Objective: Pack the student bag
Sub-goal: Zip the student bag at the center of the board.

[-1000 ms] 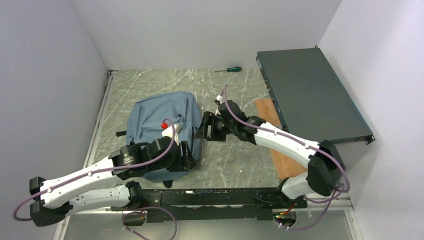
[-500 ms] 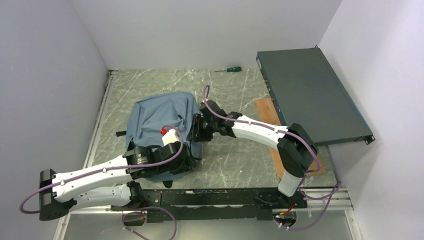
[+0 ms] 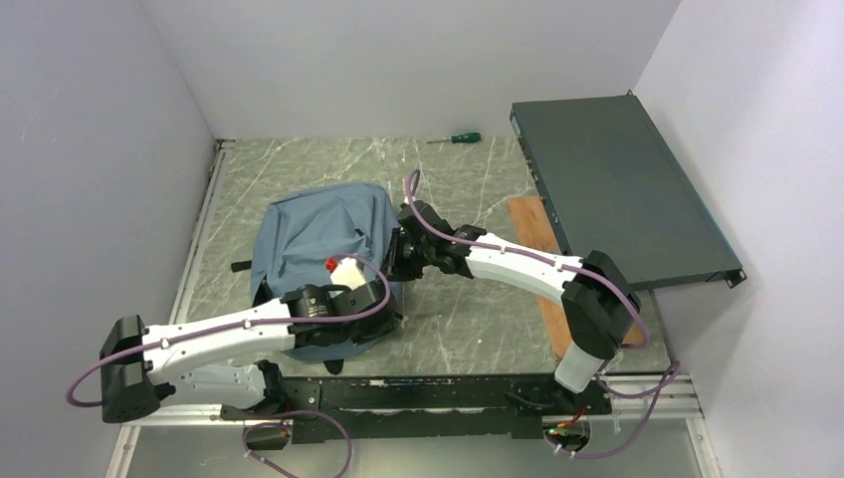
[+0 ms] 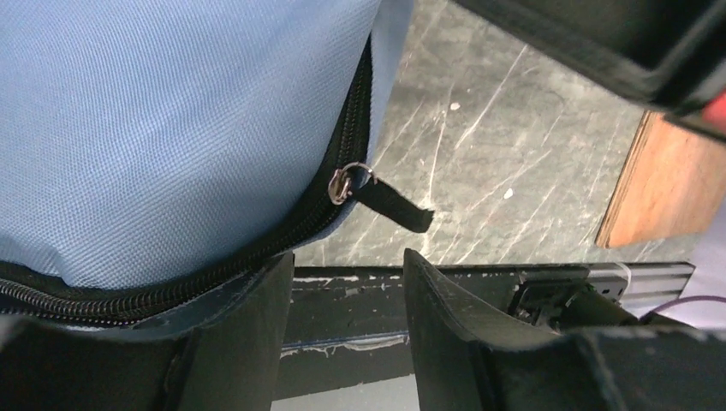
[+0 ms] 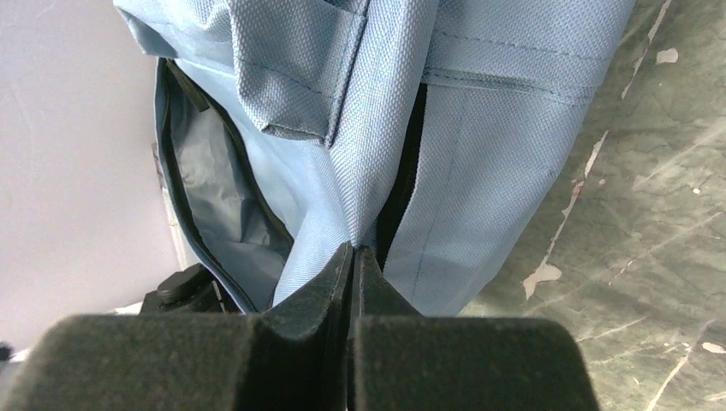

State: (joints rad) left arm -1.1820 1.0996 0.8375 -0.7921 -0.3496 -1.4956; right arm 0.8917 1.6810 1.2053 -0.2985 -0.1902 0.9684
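1. Student bag [image 3: 316, 227]: I see it lying on the marbled table [image 3: 468, 329], left of centre.
2. Right gripper [image 5: 353, 253]: clamped on a fold of bag fabric.
3. Left gripper [image 4: 342, 259]: jaws apart, empty, near the bag's zipper pull [image 4: 342, 182].

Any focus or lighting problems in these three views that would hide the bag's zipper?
Top external: even soft light, no glare, student bag sharp. Left wrist: zipper pull and weave crisp; left tool, near the lens, dark and soft. Right wrist: weave sharp; right tool blurred in the foreground; pale area at left washed out.
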